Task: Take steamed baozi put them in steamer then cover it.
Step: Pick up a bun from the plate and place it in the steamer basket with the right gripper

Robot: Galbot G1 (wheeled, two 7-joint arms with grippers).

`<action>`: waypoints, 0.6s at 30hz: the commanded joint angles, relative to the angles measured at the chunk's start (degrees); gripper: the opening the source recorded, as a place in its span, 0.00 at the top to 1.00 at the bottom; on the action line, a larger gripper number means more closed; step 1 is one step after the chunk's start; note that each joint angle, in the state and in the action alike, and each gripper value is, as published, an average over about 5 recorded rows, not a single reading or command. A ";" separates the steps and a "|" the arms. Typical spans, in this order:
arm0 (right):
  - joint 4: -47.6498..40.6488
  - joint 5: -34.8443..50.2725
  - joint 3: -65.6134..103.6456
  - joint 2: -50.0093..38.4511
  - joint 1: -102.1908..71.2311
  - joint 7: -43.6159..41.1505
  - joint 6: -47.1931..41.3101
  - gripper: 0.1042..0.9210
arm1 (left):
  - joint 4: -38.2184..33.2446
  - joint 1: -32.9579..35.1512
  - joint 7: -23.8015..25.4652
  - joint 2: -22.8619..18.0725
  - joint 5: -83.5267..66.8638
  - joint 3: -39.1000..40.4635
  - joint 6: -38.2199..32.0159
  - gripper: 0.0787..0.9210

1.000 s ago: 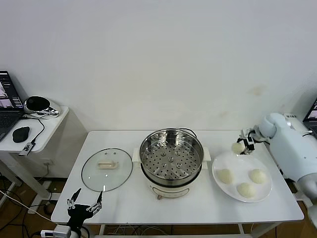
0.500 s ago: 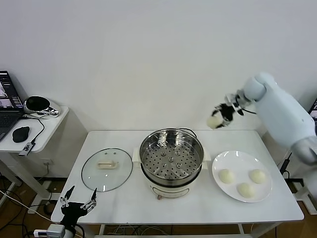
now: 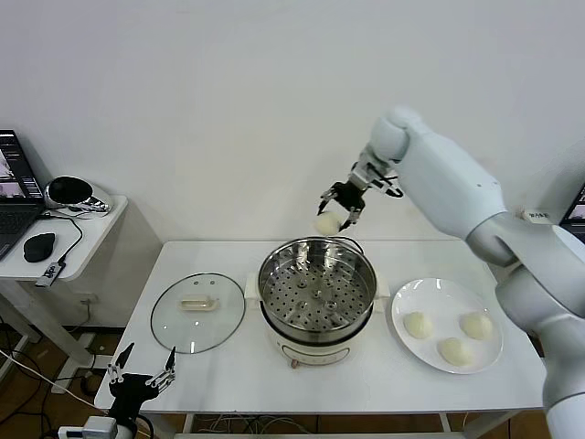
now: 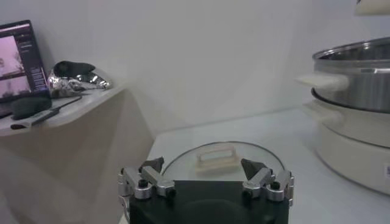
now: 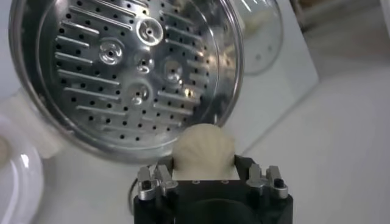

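Above steamer rear rim, right tool grips baozi.

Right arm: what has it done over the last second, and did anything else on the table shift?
The right gripper, shut on one baozi, lifted from above the plate and swung left to the steamer's far rim. The left gripper drifted slightly left, open, above the table's near edge. Three baozi on the plate, the empty steamer and the glass lid stayed put.
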 commanded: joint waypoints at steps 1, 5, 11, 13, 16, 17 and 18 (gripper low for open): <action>2.94 -1.10 -4.99 3.04 -0.02 -0.14 6.14 0.37 | -0.34 0.73 -0.07 -0.20 0.20 -0.12 -0.12 0.12; 1.76 -3.04 -4.88 3.51 -0.99 0.37 6.15 0.37 | -0.52 1.25 -0.09 -0.71 0.45 0.16 -0.19 0.12; 1.73 -5.92 -4.52 3.75 -2.82 1.85 6.16 0.37 | -0.54 1.36 -0.11 -1.19 0.36 0.38 -0.18 0.12; 1.55 -6.29 -4.41 3.74 -3.62 2.02 6.15 0.37 | -0.62 1.38 -0.09 -1.23 0.30 0.42 -0.18 0.12; 0.98 -8.51 -3.73 3.91 -4.74 2.56 6.15 0.37 | -0.67 1.38 -0.07 -1.21 0.16 0.43 -0.16 0.12; 0.70 -9.67 -3.40 4.04 -5.08 2.90 6.15 0.37 | -0.66 1.38 -0.07 -1.20 0.12 0.43 -0.16 0.12; 0.41 -10.76 -3.10 4.17 -5.39 3.31 6.15 0.37 | -0.64 1.37 -0.06 -1.20 0.10 0.43 -0.15 0.12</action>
